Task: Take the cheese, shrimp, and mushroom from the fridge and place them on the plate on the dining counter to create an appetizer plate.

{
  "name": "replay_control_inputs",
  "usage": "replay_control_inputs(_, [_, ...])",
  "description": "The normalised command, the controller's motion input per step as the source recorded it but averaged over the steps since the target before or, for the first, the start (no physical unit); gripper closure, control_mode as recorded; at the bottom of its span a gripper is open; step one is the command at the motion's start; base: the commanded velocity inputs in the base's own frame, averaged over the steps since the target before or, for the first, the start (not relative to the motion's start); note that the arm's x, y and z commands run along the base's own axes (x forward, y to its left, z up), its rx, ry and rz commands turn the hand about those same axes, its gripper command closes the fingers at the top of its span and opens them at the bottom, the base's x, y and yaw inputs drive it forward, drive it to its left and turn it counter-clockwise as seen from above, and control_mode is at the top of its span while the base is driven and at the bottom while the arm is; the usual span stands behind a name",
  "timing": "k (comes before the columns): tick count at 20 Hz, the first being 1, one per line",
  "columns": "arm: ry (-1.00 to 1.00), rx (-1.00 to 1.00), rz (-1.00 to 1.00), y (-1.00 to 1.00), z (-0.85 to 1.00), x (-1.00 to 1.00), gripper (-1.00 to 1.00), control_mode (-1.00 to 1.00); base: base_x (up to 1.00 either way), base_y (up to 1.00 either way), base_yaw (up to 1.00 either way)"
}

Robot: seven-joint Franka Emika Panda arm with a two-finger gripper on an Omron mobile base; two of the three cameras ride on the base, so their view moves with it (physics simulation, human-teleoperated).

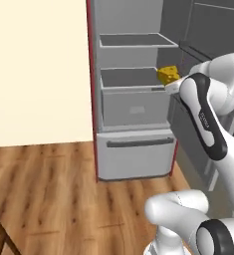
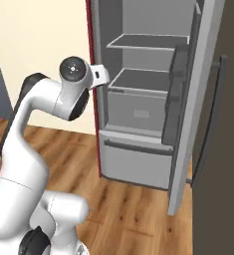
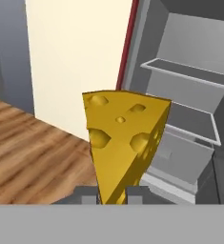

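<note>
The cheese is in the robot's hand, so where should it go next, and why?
Probably carry it away from the fridge toward the plate. The gripper pinches the cheese at its narrow end, in the air in front of the open shelves, so it looks ready to carry.

In the hand view, the fingertips show on either side of the cheese's narrow end; the gripper's body lies below it.

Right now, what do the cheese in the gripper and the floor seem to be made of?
The cheese: looks like firm yellow holed cheese with a matte surface, judging by its round pits. The floor: seems wooden planks with a slight sheen; brown grain and seams show, though it could be laminate.
</note>
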Motion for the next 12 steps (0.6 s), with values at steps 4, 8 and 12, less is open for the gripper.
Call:
replay_control_inputs(4, [0.00,0.00,0.00,0.00,0.00,0.00,1.00,1.00,-1.00,0.18,0.42])
replay_control_inputs(8, [0.00,0.00,0.00,0.00,0.00,0.00,1.00,1.00,-1.00,0.26,0.40])
replay_control_inputs(12, [0.00,0.00,0.00,0.00,0.00,0.00,1.00,1.00,-1.00,0.41,0.41])
